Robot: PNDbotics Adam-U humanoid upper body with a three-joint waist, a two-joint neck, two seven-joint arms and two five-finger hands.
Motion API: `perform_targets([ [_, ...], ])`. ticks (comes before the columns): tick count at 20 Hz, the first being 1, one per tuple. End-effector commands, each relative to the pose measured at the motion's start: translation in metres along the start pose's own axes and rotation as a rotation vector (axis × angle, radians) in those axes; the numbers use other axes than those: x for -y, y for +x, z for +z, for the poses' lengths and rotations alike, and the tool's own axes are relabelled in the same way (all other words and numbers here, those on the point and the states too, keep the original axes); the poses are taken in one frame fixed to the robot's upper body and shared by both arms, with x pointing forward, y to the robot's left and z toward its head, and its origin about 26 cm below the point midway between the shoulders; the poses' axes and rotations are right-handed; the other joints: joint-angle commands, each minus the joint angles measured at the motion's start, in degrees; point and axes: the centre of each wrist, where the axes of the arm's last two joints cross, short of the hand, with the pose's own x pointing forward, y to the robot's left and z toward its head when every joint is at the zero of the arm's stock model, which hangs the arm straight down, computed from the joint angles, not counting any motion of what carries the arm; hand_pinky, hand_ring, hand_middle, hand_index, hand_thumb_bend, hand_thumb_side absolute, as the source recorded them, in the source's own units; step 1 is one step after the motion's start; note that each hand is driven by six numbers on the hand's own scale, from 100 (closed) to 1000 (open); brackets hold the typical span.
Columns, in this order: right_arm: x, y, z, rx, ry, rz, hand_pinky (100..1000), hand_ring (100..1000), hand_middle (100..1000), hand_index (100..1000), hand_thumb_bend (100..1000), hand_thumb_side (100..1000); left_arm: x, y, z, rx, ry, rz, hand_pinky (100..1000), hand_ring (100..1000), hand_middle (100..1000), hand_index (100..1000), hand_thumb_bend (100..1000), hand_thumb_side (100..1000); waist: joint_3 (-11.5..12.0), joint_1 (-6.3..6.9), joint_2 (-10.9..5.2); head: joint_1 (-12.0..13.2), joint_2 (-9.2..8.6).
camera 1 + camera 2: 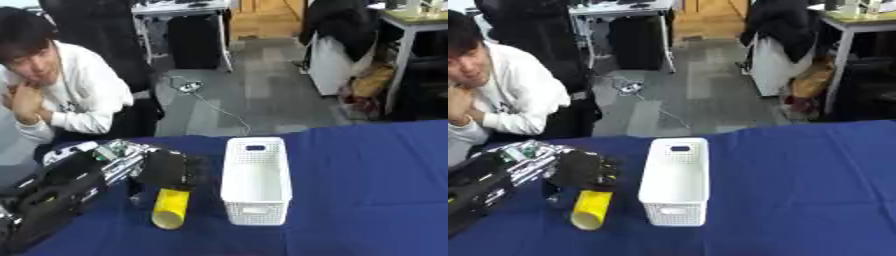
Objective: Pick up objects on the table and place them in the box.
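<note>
Fingers of the left hand [171,170] stand spread just above the upper end of a yellow cylinder [171,208], which lies on the blue tabletop [367,190] just left of the white box [255,180]. Whether the hand touches the cylinder is hard to make out, since the palm hides that end. Both views show nearly the same scene; the left eye view shows more of the black forearm at the lower left corner. The perforated box stands upright with its open top showing only bare white inside. The right hand shows in neither view.
</note>
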Motion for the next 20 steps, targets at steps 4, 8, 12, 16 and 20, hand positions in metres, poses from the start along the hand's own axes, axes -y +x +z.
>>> perform_targets([
  [4, 0.000, 0.004, -0.008, 0.035, 0.003, -0.005, 100, 217, 215, 359, 141, 805, -0.002, -0.020, 0.006, 0.163, 0.263, 0.151, 1000, 1000, 1000, 994, 1000, 863, -0.13, -0.28, -0.46, -0.32, -0.20],
  [8, 0.000, 0.004, -0.009, 0.038, 0.002, -0.009, 100, 217, 215, 359, 142, 804, -0.006, -0.028, 0.002, 0.162, 0.267, 0.129, 1000, 1000, 1000, 991, 1000, 866, -0.28, -0.20, -0.43, -1.34, -1.09],
  [12, -0.002, 0.004, -0.011, 0.043, 0.000, -0.016, 100, 217, 215, 359, 143, 803, -0.008, -0.034, -0.003, 0.174, 0.257, 0.111, 1000, 1000, 1000, 988, 1000, 882, -0.60, -0.04, -0.48, -1.17, -1.33],
  [16, -0.002, 0.004, -0.012, 0.047, -0.004, -0.022, 100, 217, 215, 359, 143, 803, -0.005, -0.032, -0.005, 0.190, 0.233, 0.111, 1000, 1000, 1000, 988, 1000, 894, -0.74, 0.13, -0.43, -1.04, -1.42],
  [20, -0.002, 0.004, -0.012, 0.047, -0.004, -0.023, 100, 217, 215, 359, 143, 803, 0.001, -0.026, -0.003, 0.201, 0.206, 0.127, 1000, 1000, 1000, 986, 995, 898, -0.73, 0.16, -0.31, -1.09, -1.46],
])
